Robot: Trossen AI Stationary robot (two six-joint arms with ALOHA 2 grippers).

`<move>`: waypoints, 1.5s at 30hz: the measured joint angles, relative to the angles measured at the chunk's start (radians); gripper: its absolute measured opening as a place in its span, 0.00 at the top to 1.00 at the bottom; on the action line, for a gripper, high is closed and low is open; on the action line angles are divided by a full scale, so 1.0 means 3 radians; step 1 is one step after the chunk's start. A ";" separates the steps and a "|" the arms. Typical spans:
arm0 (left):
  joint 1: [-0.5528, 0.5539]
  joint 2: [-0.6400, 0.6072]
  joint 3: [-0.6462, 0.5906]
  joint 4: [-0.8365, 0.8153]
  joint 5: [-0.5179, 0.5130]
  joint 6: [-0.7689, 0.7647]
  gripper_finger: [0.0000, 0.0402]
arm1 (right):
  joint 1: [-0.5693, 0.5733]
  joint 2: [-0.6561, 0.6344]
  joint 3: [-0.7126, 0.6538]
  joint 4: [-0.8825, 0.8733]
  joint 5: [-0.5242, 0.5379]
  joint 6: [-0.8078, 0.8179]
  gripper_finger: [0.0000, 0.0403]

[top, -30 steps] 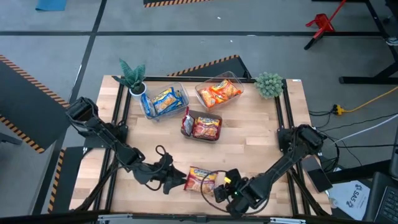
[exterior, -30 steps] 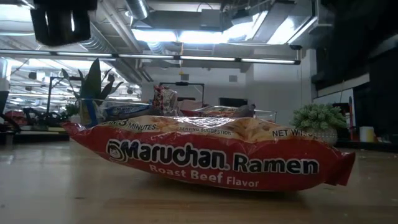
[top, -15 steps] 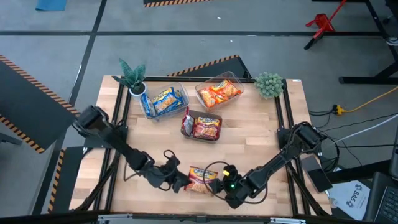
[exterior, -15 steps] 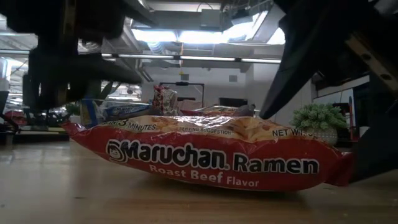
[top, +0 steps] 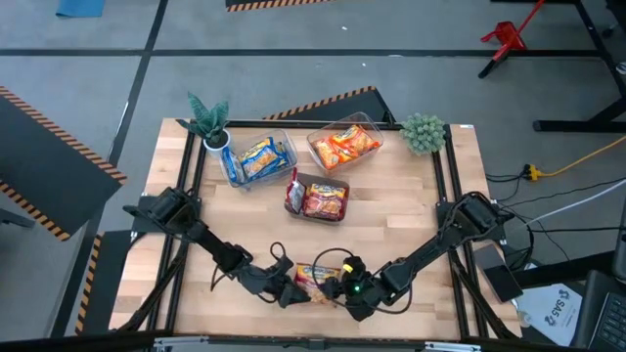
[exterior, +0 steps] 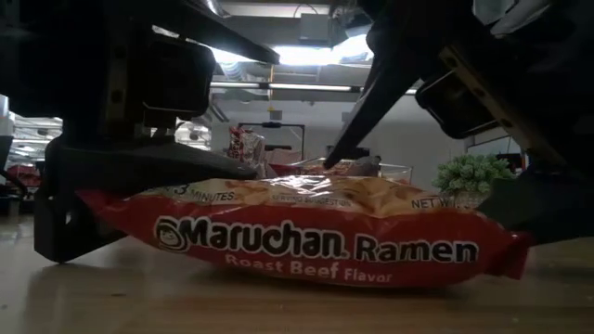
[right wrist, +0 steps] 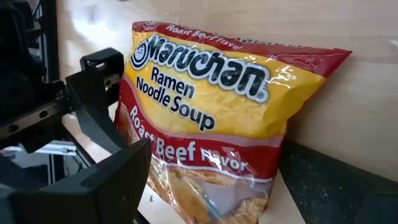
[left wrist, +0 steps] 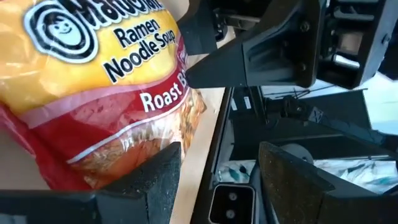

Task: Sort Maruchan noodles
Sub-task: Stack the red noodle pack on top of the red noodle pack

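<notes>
From above, we are looking at a red-and-yellow Roast Beef packet [top: 315, 278] lying at the near edge of the wooden table [top: 391, 220]. The left gripper [top: 293, 290] is open at one side of that packet and the right gripper [top: 337, 289] at the other. Far from the packet, a bin of blue packets [top: 258, 158], a bin of orange packets [top: 344, 145] and a bin of red packets [top: 321, 199] are sitting between two small plants [top: 208, 119].

At table height, we are reading the packet's [exterior: 306, 232] side lettering, something the overhead picture is not giving us, with dark gripper parts looming at both ends.

Through the left wrist, we are seeing its fingers [left wrist: 158, 180] standing apart around a corner of the packet [left wrist: 99, 87], gripping nothing.

Through the right wrist, its finger [right wrist: 112, 180] is sitting wide open beside the packet [right wrist: 205, 118], holding nothing.
</notes>
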 joint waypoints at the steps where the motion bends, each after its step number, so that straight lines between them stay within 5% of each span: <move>1: 0.0009 -0.0005 -0.0002 -0.0009 -0.0011 0.0018 0.48 | -0.0007 0.0000 -0.0004 0.0042 -0.0004 -0.0032 0.14; 11: 0.0044 -0.0008 0.0002 -0.0165 -0.0001 0.0025 0.48 | -0.0161 0.0011 -0.0003 0.0106 -0.0119 -0.0301 0.18; 24: 0.0049 0.0006 -0.0014 0.0041 -0.0033 0.0128 0.48 | -0.0211 0.0015 -0.0005 0.0098 -0.0123 -0.0437 0.80; 30: 0.0127 -0.0144 -0.0027 0.0296 0.0390 0.0153 0.48 | -0.0210 -0.0035 -0.0010 0.0068 -0.0087 -0.0486 0.97; 38: 0.0348 -0.0797 -0.0018 0.0289 0.0991 0.0430 0.48 | -0.0339 -0.0266 -0.0028 -0.0295 -0.0084 -0.0720 1.00; 45: 0.0547 -0.1554 -0.0015 0.0257 0.1011 0.0810 0.49 | -0.0622 -0.0736 -0.0025 -0.0656 0.0022 -0.1118 1.00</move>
